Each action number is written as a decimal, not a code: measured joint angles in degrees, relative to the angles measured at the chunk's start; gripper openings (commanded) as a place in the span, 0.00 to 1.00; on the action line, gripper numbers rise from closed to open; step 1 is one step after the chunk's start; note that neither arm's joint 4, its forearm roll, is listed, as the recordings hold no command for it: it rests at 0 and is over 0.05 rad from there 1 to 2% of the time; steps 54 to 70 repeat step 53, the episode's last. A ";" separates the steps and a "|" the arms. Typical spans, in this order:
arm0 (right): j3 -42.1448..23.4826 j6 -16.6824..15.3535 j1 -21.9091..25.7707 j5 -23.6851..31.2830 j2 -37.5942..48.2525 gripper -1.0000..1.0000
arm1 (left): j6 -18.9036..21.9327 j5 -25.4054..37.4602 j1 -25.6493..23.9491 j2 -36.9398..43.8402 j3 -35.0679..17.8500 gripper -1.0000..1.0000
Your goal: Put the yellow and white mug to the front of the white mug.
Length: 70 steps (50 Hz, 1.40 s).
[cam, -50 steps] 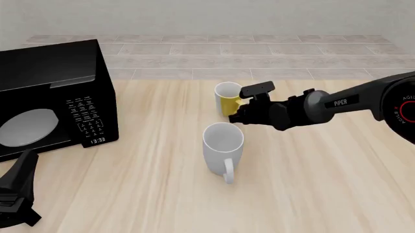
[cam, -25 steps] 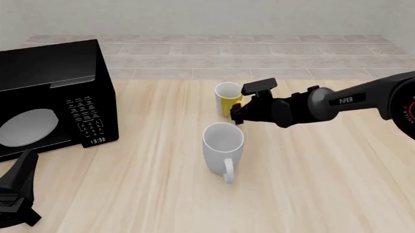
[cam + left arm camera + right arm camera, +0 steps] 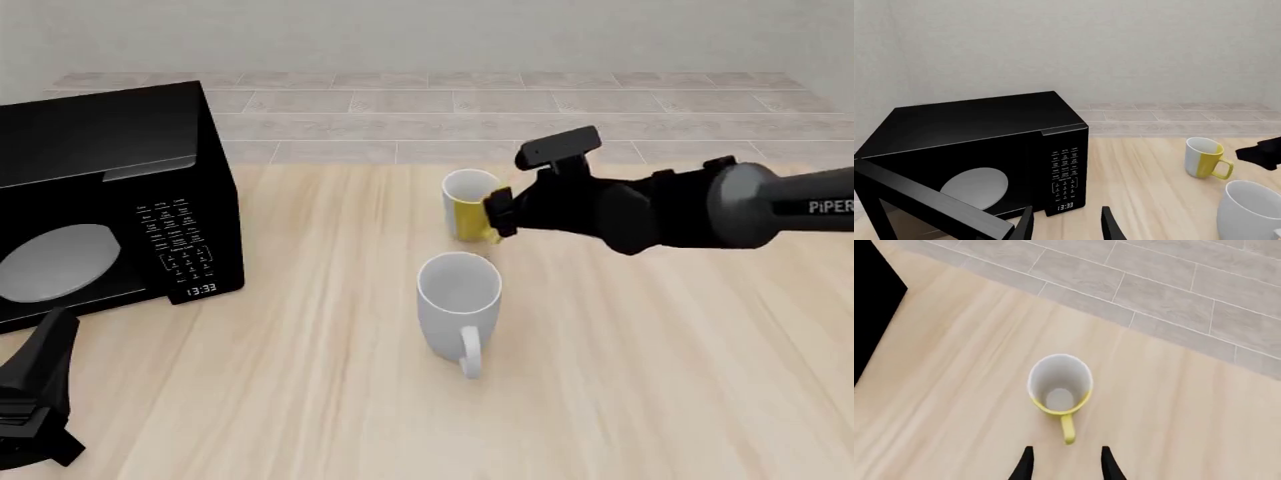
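Front view: the yellow and white mug [image 3: 469, 205] stood upright at centre frame on the wooden table [image 3: 667, 380], directly above the white mug [image 3: 458, 303] and apart from it. The right gripper [image 3: 495, 218], entering from the right, hovered at the yellow handle with its jaws apart, gripping nothing. The left gripper [image 3: 1066, 225], lower left beside the microwave [image 3: 100, 200], was likewise parted and empty.

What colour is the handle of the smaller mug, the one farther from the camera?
Yellow, like its outside; the handle shows best in the right wrist view.
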 measured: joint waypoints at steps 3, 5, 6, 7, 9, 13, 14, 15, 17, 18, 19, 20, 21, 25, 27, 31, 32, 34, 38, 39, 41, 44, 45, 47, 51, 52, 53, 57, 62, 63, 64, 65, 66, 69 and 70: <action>1.84 -0.29 0.39 -0.18 -2.83 1.00 | 0.00 0.00 0.00 0.00 0.00 1.00; 2.98 -0.48 0.64 -0.29 -4.59 1.00 | 0.00 0.00 0.00 0.00 0.00 1.00; 3.55 -0.61 0.76 -0.34 -5.45 1.00 | 0.00 0.00 0.00 0.00 0.00 1.00; 4.14 -0.75 0.88 -0.38 -6.34 1.00 | 0.00 0.00 0.00 0.00 0.00 1.00; 5.34 -1.10 1.07 -0.48 -8.15 1.00 | 0.00 0.00 0.00 0.00 0.00 1.00; 7.78 -1.88 1.20 -0.88 -11.72 1.00 | 0.00 0.00 0.00 0.00 0.00 1.00; 8.36 -2.03 1.23 -0.99 -12.55 1.00 | 0.00 0.00 0.00 0.00 0.00 1.00; 8.98 -2.18 1.25 -1.15 -13.38 1.00 | 0.00 0.00 0.00 0.00 0.00 1.00; 10.22 -2.41 1.30 -1.52 -14.99 1.00 | 0.00 0.00 0.00 0.00 0.00 1.00; 10.88 -2.55 1.31 -1.75 -15.77 1.00 | 0.00 0.00 0.00 0.00 0.00 1.00; 11.52 -2.71 1.28 -2.00 -16.52 1.00 | 0.00 0.00 0.00 0.00 0.00 1.00; 12.17 -2.92 1.22 -2.27 -17.26 1.00 | 0.00 0.00 0.00 0.00 0.00 1.00; 12.83 -3.07 1.14 -2.54 -18.05 1.00 | 0.00 0.00 0.00 0.00 0.00 1.00; 15.34 -3.74 0.81 -3.47 -21.26 1.00 | 0.00 0.00 0.00 0.00 0.00 1.00; 16.52 -4.09 0.67 -3.87 -22.80 1.00 | 0.00 0.00 0.00 0.00 0.00 1.00; 18.59 -4.65 0.55 -4.53 -25.51 1.00 | 0.00 0.00 0.00 0.00 0.00 1.00; 19.08 -4.78 0.53 -4.68 -26.14 1.00 | 0.00 0.00 0.00 0.00 0.00 1.00; 20.01 -5.05 0.47 -4.95 -27.31 1.00 | 0.00 0.00 0.00 0.00 0.00 1.00; 21.74 -5.47 0.41 -5.28 -29.70 1.00 | 0.00 0.00 0.00 0.00 0.00 1.00; 22.13 -5.55 0.40 -5.34 -30.29 1.00 | 0.00 0.00 0.00 0.00 0.00 1.00; 22.88 -5.68 0.41 -5.46 -31.38 1.00 | 0.00 0.00 0.00 0.00 0.00 1.00; 23.90 -5.73 0.52 -5.65 -32.85 1.00 | 0.00 0.00 0.00 0.00 0.00 1.00; 24.22 -5.74 0.54 -5.72 -33.30 1.00 | 0.00 0.00 0.00 0.00 0.00 1.00; 24.83 -5.72 0.60 -5.86 -34.17 1.00 | 0.00 0.00 0.00 0.00 0.00 1.00; 26.04 -5.71 0.66 -6.14 -35.81 1.00 | 0.00 0.00 0.00 0.00 0.00 1.00; 26.34 -5.71 0.67 -6.18 -36.23 1.00 | 0.00 0.00 0.00 0.00 0.00 1.00; 26.63 -5.71 0.68 -6.21 -36.66 1.00 | 0.00 0.00 0.00 0.00 0.00 1.00; 26.63 -5.71 0.68 -6.21 -36.66 1.00 | 0.00 0.00 0.00 0.00 0.00 1.00; 26.63 -5.71 0.68 -6.21 -36.66 1.00 | 0.00 0.00 0.00 0.00 0.00 1.00; 26.63 -5.71 0.68 -6.21 -36.66 1.00 | 0.00 0.00 0.00 0.00 0.00 1.00; 26.63 -5.71 0.68 -6.21 -36.66 1.00 | 0.00 0.00 0.00 0.00 0.00 1.00; 26.63 -5.71 0.68 -6.21 -36.66 1.00 | 0.00 0.00 0.00 0.00 0.00 1.00; 26.63 -5.71 0.68 -6.21 -36.66 1.00 | 0.00 0.00 0.00 0.00 0.00 1.00; 26.63 -5.71 0.68 -6.21 -36.66 1.00 | 0.00 0.00 0.00 0.00 0.00 1.00; 26.63 -5.71 0.68 -6.21 -36.66 1.00 | 0.00 0.00 0.00 0.00 0.00 1.00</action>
